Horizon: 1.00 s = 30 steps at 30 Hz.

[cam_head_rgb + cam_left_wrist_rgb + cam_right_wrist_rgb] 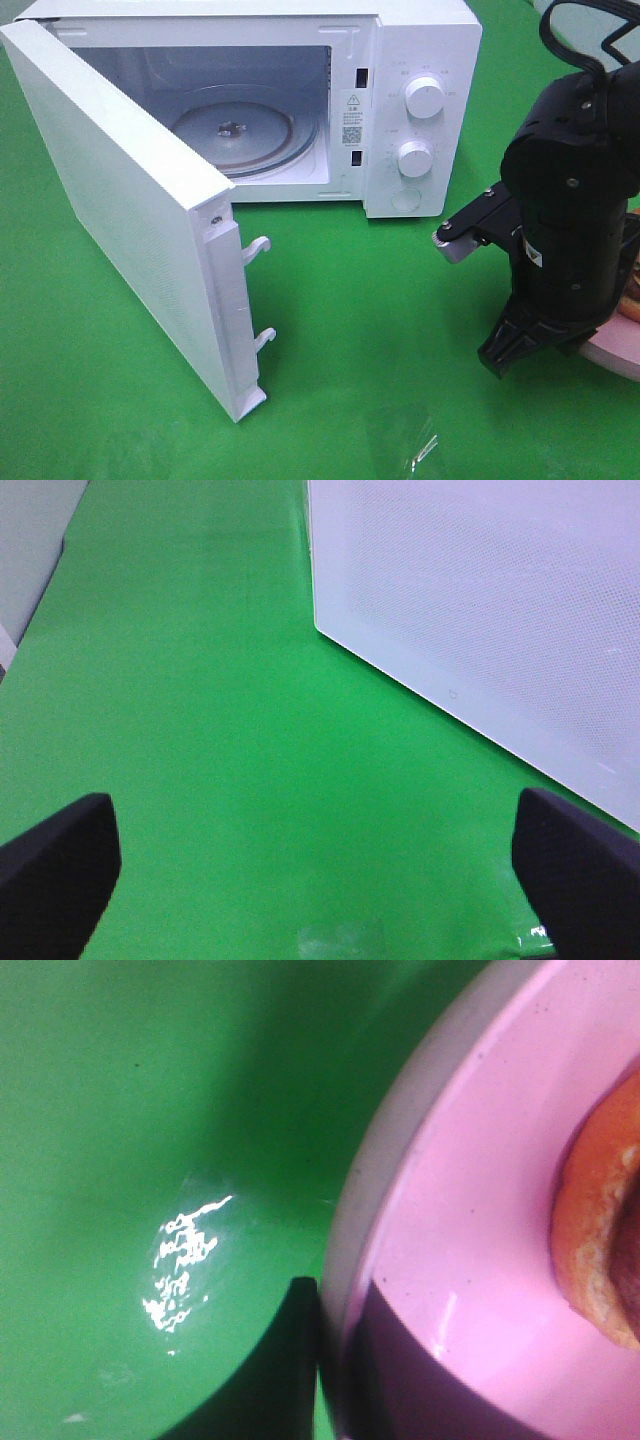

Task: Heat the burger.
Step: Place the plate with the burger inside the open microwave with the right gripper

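Wide green table fills the scene, and at the back of it sits the white microwave, its door swung right out toward the camera on the left side. The cavity is on show, glass turntable bare inside. Over on the right, the black right arm is bent down low to the table, well apart from the oven. Beneath it, the pink plate lies at the right-hand edge of the high view, mostly hidden by the arm. And there's the burger, sitting on that plate, only a slice of golden-brown bun edge showing in the right wrist view. The right gripper is down on the plate's rim, closed tight, one dark finger on the table side and one on the pink inner side, so it has the plate pinched at the edge and not the burger itself. The left gripper is spread as wide as it goes, holding nothing, its two black fingertips hanging over bare green with the door's white dotted outer face just ahead. Smaller bits: two round white knobs stacked on the control panel, and two white latch hooks poking from the door's edge.
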Each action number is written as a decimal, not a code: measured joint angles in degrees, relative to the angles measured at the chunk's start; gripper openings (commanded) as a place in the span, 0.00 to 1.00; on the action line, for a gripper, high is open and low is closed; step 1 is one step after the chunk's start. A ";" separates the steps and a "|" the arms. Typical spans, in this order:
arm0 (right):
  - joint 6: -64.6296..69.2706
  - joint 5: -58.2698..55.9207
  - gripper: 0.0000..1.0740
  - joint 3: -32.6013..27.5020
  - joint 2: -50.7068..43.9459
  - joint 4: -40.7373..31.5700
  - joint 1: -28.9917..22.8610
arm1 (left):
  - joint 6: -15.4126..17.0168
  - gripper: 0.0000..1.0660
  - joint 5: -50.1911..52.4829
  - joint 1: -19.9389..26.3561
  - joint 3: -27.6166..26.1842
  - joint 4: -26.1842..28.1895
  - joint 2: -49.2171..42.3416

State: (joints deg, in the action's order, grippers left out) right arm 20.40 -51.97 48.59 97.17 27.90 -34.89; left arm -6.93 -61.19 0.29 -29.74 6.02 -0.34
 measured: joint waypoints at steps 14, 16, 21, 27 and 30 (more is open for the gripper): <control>-0.06 -2.18 0.00 -0.80 -4.53 1.60 -9.40 | 0.00 0.94 0.00 0.00 0.00 0.00 0.00; -0.06 -2.18 0.00 -1.83 -5.84 1.83 -10.43 | 0.00 0.94 0.00 0.00 0.00 0.00 0.00; -0.06 -2.23 0.00 -5.16 -8.54 2.06 -12.20 | 0.00 0.94 0.00 0.00 0.00 0.00 0.00; -0.06 -2.69 0.01 -10.60 -14.44 2.06 -16.44 | 0.00 0.94 0.00 0.00 0.00 0.00 0.00; 0.00 -2.69 0.00 -11.92 -16.21 2.06 -18.11 | 0.00 0.94 0.00 0.00 0.00 0.00 0.00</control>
State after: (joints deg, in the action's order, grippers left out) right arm 20.40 -54.66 36.67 80.96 29.97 -53.00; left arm -6.93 -61.19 0.29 -29.74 6.02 -0.34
